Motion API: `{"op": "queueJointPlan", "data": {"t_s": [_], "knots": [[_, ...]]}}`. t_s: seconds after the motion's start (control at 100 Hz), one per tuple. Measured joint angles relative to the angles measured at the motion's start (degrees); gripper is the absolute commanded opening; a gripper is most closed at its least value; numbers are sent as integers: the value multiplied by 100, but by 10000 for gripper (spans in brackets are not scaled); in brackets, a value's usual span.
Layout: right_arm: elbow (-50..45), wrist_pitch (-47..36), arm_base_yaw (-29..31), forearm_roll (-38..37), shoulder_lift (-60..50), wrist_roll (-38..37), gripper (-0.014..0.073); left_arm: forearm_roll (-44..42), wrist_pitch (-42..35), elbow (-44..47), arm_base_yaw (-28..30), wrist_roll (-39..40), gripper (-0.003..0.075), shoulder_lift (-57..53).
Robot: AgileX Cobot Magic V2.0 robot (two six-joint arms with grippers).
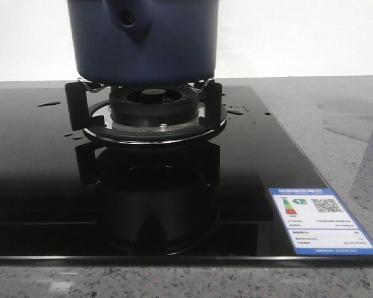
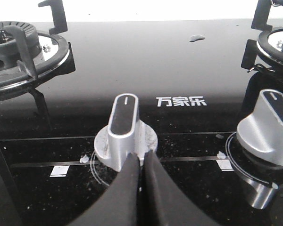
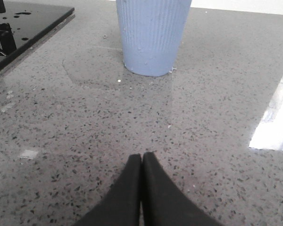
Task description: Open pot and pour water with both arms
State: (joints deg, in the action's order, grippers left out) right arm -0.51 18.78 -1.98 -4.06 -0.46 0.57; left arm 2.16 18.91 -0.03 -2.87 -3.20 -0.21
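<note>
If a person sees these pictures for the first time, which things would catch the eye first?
Probably the glossy dark blue pot, sitting on the burner stand at the back of the black glass cooktop, with water drops shining around it. Next, the silver knob just beyond the shut left gripper, and the pale blue ribbed cup on the speckled counter.

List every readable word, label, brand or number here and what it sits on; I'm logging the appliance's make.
"万家乐": white brand lettering on the black glass hob, behind the centre knob.
Blue-edged energy label on the hob's front right corner: QR code, coloured arrow chart and rows of print, all too small to read.
The pot and cup show no text.
</note>
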Motion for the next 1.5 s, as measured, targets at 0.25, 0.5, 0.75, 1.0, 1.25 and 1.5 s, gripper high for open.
{"op": "queueJointPlan", "data": {"t_s": [0.25,0.5,0.75,1.0,1.25,1.5], "knots": [[0,-136,0,-323,0,0,-67,0,0,0,0,0,-19,0],[0,-924,7,-456,0,0,-67,-35,-68,3,0,0,-19,0],[0,-1480,7,1045,0,0,-67,1008,-696,3,0,0,-19,0],[0,-1699,7,2354,0,0,-67,3575,-1307,3,0,0,-19,0],[234,-1396,7,3093,0,0,-66,4363,-984,-124,-11,-92,-19,0],[1654,477,7,3097,784,0,-67,4055,81,-1355,-233,-706,-19,883]]}}
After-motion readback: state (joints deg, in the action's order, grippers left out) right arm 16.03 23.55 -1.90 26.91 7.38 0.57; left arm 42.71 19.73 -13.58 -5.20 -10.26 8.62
